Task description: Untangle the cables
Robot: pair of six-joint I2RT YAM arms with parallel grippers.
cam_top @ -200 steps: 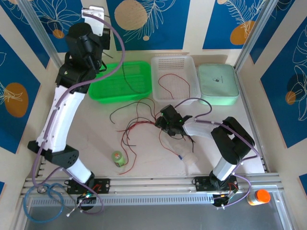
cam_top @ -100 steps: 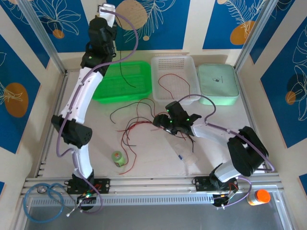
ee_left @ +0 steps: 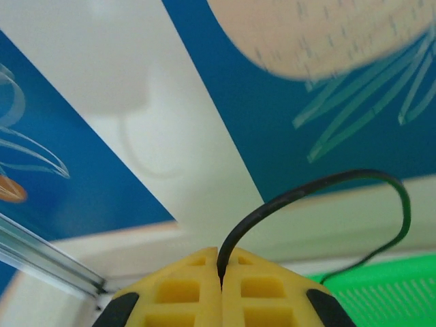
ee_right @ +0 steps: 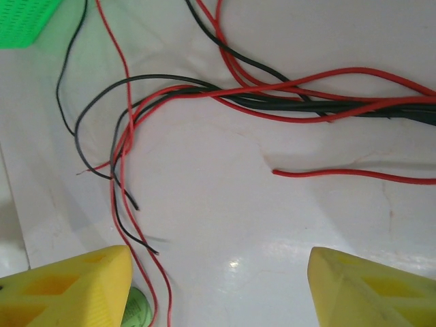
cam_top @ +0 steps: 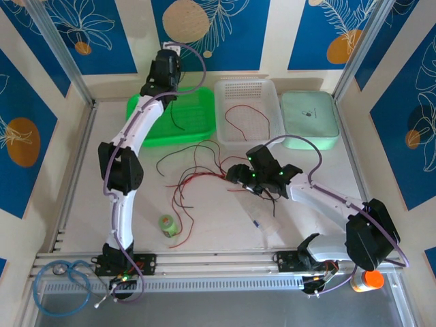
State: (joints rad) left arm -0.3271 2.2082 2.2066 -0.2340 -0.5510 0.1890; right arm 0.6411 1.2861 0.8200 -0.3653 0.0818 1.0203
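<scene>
The worktop (cam_top: 82, 170) has bare room along its left side, between rail and tangle; three bins line the far edge: one green basket (cam_top: 197, 126), one white basket (cam_top: 259, 92), one mint lidded box (cam_top: 310, 119); the cables (cam_top: 197, 178) lie tangled mid-worktop, red and black strands too interlaced to count; one red cable (cam_top: 235, 126) lies in the white basket; the left fingers (ee_left: 221, 286), pressed together, pinch one black cable (ee_left: 320, 184) hanging over the green basket; the right fingers (ee_right: 65, 286) stand wide apart, empty, above the tangle; one small green jar (cam_top: 167, 225) stands near the front.
</scene>
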